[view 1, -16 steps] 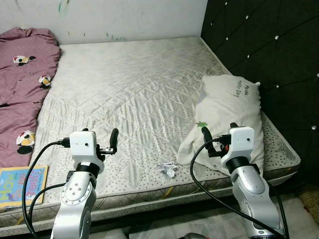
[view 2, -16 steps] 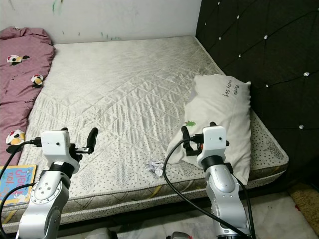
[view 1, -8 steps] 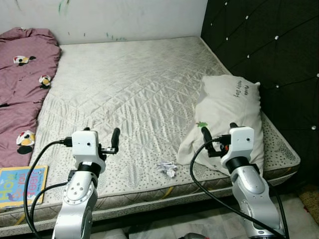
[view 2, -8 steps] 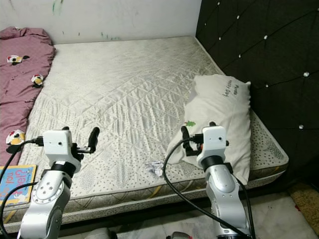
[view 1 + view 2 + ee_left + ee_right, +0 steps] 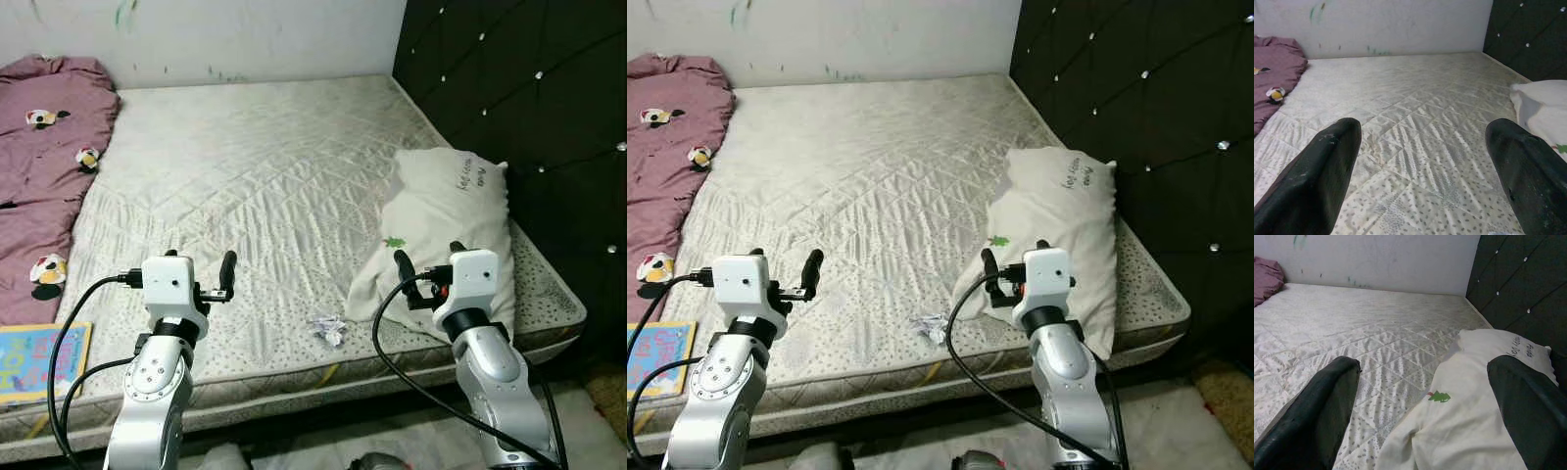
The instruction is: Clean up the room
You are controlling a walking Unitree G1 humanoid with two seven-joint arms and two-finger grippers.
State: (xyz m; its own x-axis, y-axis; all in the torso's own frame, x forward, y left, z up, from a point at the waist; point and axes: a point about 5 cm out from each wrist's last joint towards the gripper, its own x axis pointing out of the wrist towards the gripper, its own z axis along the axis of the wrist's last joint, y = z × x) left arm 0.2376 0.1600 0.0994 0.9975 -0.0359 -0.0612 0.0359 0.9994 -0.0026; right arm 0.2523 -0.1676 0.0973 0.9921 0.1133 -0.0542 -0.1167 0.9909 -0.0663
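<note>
My 2 grippers, left and right, are spread wide, holding nothing. I might push the paper off the bed.

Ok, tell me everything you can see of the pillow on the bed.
The pillow is off-white, soft and rumpled, seemingly fabric. It lies flat on the quilted mattress near the front right corner, lengthwise beside the black tufted headboard. A small green mark is printed near its front end and dark handwritten-style lettering near its far end, too small to read. The right tool hangs open just in front of it, not touching.
</note>
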